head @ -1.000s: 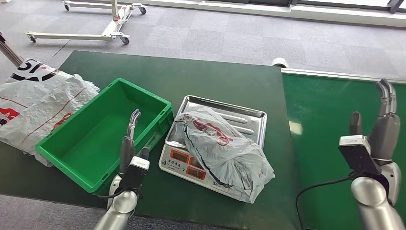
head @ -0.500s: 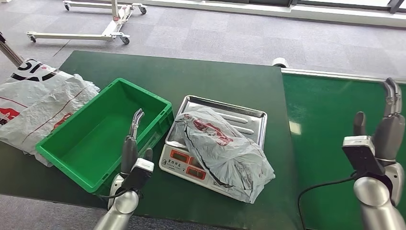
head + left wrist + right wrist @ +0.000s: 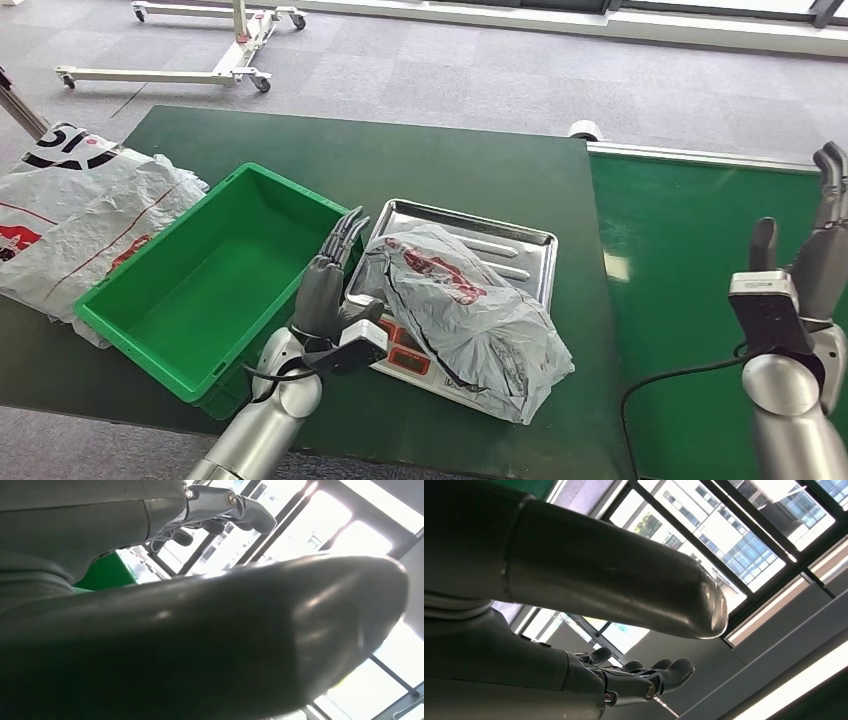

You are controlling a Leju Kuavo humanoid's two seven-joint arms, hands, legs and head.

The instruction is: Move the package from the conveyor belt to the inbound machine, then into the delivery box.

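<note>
Two hands raised — left hand (image 3: pixel 328 285) by package (image 3: pixel 465 318), fingers apart

Grey package (image 3: pixel 470 315) with seemingly red print; green box (image 3: pixel 215 275).

Head view bright, even daylight, sharp, soft shadows. Glare patch on conveyor belt (image 3: pixel 617 267), sheen on metal tray (image 3: pixel 470 236). Both wrist views backlit by blown-out windows (image 3: pixel 744 535); hands dark, near thumbs blurred.

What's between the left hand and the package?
Nothing in the head view: the left hand is beside the package, over the scale's near edge.
</note>
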